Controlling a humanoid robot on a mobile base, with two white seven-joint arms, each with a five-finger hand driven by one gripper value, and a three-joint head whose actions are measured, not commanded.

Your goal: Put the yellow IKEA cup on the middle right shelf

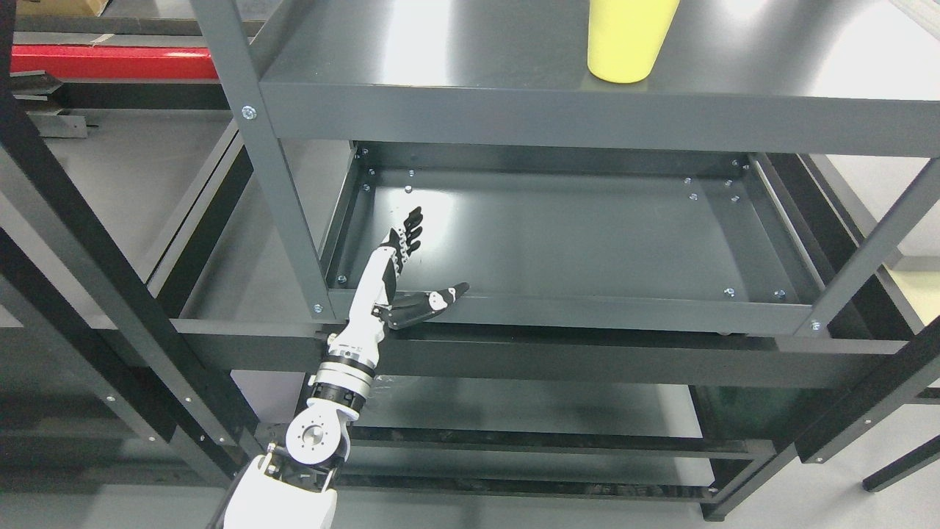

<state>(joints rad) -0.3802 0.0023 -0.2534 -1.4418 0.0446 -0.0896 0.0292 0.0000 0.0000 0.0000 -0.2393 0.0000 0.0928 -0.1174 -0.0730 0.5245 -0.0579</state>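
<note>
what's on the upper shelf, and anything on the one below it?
Upper shelf: one yellow cup, top cropped by the frame. Shelf below: bare but for the open left hand; its rear strip is hidden under the upper shelf.

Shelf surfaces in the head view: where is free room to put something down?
The lower shelf is bare from the open left hand at its front-left corner across to the right rail. The upper shelf is bare left of the yellow cup.

Left arm [345, 367]: glossy white shell at the forearm, then a round silver joint disc ringed with small screws. Wrist is banded silver and black. Left hand [396, 272]: white back plate, black fingers [411, 224] with white knuckle segments; black thumb with a white patch.
</note>
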